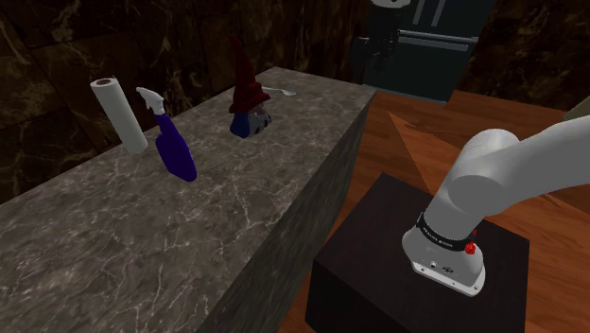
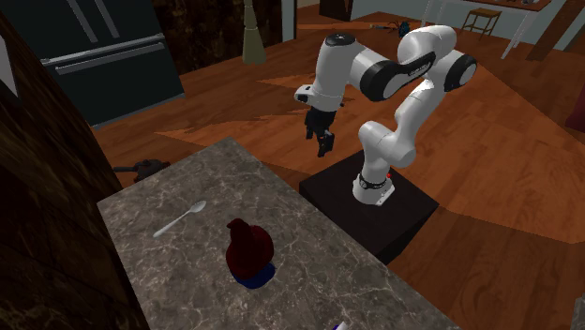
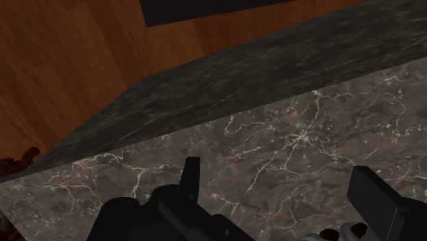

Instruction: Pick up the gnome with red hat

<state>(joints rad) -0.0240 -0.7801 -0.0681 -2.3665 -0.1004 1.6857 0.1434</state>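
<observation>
The gnome stands upright on the dark marble counter, with a tall dark red hat and a blue body. From the second exterior view I see the gnome from above, mostly hat. My black gripper hangs in the air beyond the counter's near edge, well away from the gnome. In the wrist view the gripper is open, its fingers standing apart over the marble top with nothing between them.
A blue spray bottle and a white paper roll stand on the counter to the shoulder view's left of the gnome. A spoon lies behind it. A dark fridge stands on the wooden floor.
</observation>
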